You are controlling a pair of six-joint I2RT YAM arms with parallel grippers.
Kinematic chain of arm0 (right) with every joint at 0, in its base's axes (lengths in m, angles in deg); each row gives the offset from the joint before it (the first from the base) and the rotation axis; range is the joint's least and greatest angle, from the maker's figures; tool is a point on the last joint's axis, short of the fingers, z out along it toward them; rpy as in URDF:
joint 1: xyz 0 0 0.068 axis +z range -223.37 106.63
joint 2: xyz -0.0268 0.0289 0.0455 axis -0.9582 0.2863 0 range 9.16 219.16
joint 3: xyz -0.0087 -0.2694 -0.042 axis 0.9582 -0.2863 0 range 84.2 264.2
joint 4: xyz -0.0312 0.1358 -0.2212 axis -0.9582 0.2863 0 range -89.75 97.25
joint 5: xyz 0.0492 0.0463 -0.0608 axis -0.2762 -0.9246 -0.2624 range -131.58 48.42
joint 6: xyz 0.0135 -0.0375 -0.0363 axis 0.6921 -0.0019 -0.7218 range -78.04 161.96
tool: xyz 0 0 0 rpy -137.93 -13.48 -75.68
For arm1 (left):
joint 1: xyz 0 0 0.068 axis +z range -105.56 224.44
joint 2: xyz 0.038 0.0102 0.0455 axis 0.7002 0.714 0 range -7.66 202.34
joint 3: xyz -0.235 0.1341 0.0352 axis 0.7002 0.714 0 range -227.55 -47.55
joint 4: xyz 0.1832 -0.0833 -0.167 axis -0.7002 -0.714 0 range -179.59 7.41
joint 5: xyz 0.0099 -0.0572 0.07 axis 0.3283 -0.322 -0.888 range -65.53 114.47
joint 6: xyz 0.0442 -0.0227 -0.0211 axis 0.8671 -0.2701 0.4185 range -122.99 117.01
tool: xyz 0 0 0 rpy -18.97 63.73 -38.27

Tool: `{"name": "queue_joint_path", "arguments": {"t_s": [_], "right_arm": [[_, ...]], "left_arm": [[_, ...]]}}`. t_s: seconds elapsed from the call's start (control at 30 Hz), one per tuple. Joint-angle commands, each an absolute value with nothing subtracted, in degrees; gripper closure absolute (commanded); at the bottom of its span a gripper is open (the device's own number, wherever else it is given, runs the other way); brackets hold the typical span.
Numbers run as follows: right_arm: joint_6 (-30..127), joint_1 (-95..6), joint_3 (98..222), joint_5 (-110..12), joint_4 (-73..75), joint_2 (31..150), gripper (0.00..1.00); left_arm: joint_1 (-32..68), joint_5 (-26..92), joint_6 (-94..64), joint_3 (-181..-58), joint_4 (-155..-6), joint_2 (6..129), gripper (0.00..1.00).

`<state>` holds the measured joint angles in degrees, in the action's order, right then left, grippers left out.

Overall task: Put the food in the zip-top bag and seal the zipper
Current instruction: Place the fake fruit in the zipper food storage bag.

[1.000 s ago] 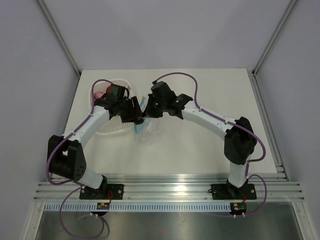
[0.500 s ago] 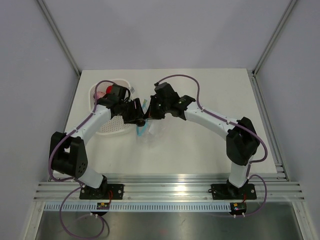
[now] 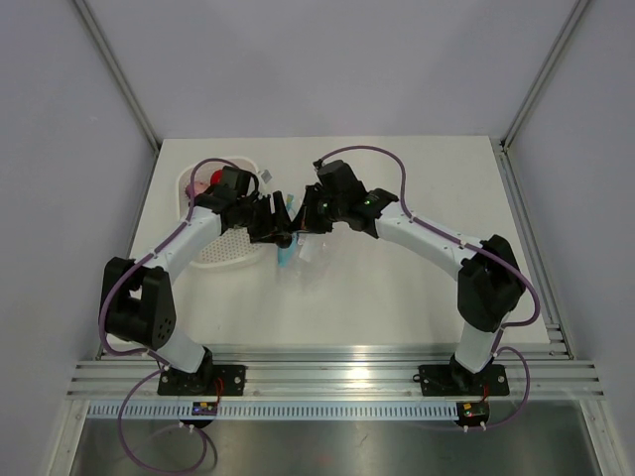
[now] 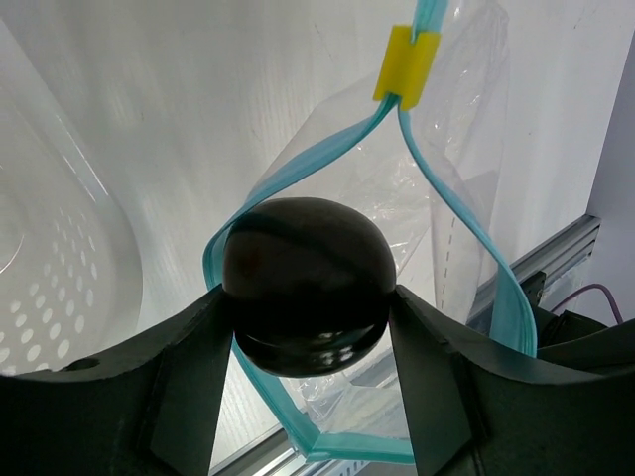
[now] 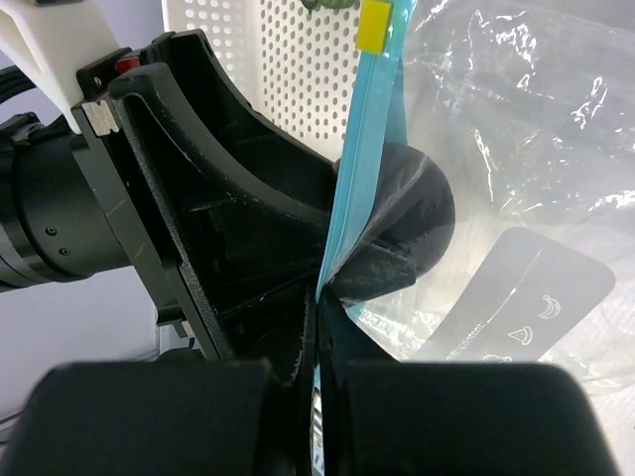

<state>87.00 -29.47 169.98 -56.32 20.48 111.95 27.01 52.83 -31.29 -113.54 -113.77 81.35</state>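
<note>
My left gripper [image 4: 310,302] is opening around a dark round piece of food [image 4: 308,283], with a finger at each side. The piece sits within the open loop of the teal zipper [image 4: 466,223] of the clear zip-top bag [image 4: 466,119]. A yellow slider [image 4: 407,67] clips the far end of the strip. My right gripper [image 5: 319,307] is shut on the zipper [image 5: 372,129] edge, holding the bag's mouth up. From the right wrist, the dark piece [image 5: 422,208] shows through the bag film [image 5: 536,149]. Both grippers meet at mid-table, left [image 3: 281,230] and right [image 3: 296,223].
A white perforated basket [image 3: 223,248] stands just left of the grippers, with a red piece [image 3: 215,179] and a pink piece [image 3: 197,187] at its far end. The basket's wall [image 5: 288,69] lies close to the left of the bag. Aluminium rails run along the table's near edge.
The left gripper has moved right with the dark piece into the bag's mouth. The right gripper has lifted the bag's edge slightly up and right, and the bag hangs shorter.
</note>
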Motion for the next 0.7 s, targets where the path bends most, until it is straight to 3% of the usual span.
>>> {"name": "queue_joint_path", "arguments": {"t_s": [0.0,0.23,0.33,0.53,0.67], "right_arm": [[88.72,-27.75,169.28,-61.97,15.02,111.55,1.0],[88.98,-27.75,168.76,-62.06,14.67,111.64,1.0],[89.16,-27.66,168.14,-62.49,13.71,111.73,1.0],[92.14,-28.37,164.29,-67.67,4.07,111.64,1.0],[95.13,-29.16,161.38,-71.63,-5.62,112.26,1.0]], "left_arm": [[25.37,59.55,-33.14,-115.66,-107.73,79.17,0.31],[25.37,58.84,-33.49,-115.4,-107.64,78.12,0.25],[25.37,58.31,-33.84,-114.87,-107.11,77.15,0.32],[25.37,57.08,-33.58,-115.66,-108.95,75.04,0.33],[25.37,54.72,-32.79,-117.07,-111.67,73.11,0.4]]}}
